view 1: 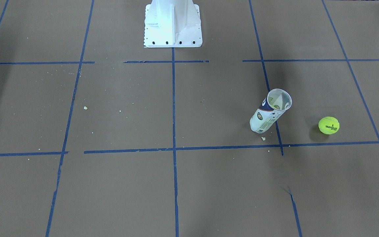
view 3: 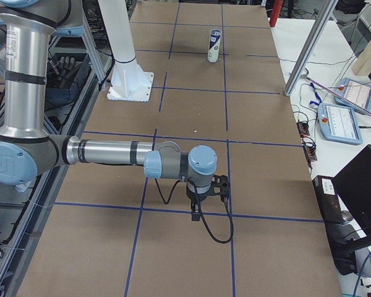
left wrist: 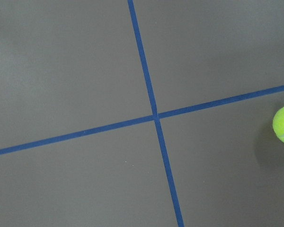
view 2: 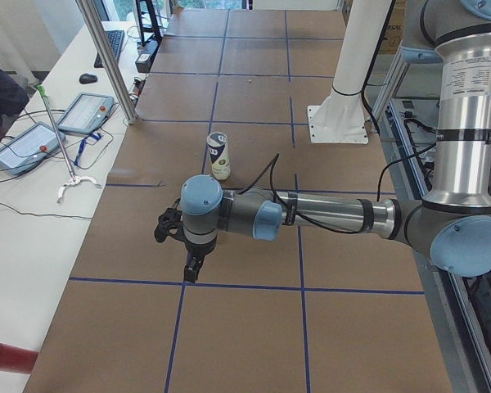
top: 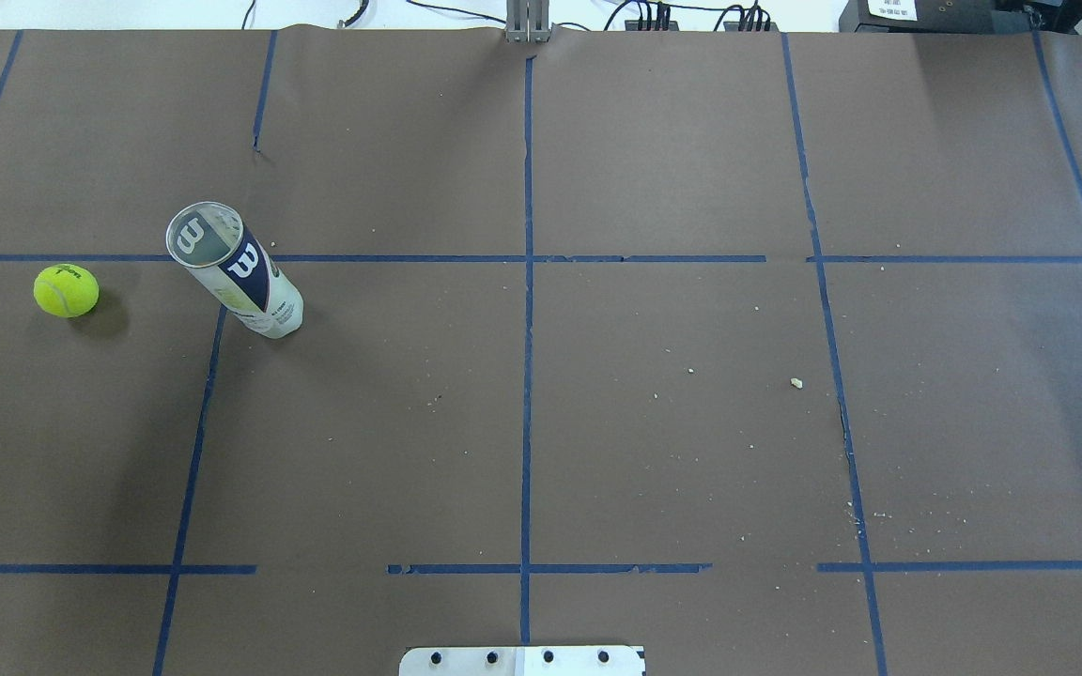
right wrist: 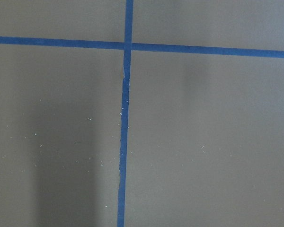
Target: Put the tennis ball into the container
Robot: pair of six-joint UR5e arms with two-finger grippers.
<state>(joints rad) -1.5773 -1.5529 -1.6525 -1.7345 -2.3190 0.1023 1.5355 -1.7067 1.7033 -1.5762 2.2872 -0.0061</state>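
The ball (top: 66,290), fuzzy, round and neon yellow, lay on the table (top: 654,451) at the robot's left, near the can (top: 234,270) but apart. The clear plastic can stood upright, mouth up. The left gripper (view 2: 193,267) was nearer; its wrist view caught the ball at the right edge. The right gripper (view 3: 196,213) hung well apart. Whether either was wide or narrow could not be told

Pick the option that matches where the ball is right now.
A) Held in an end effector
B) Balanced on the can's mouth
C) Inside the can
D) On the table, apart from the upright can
D: the ball rests on the table with a clear gap between it and the can, which stands upright on its base.
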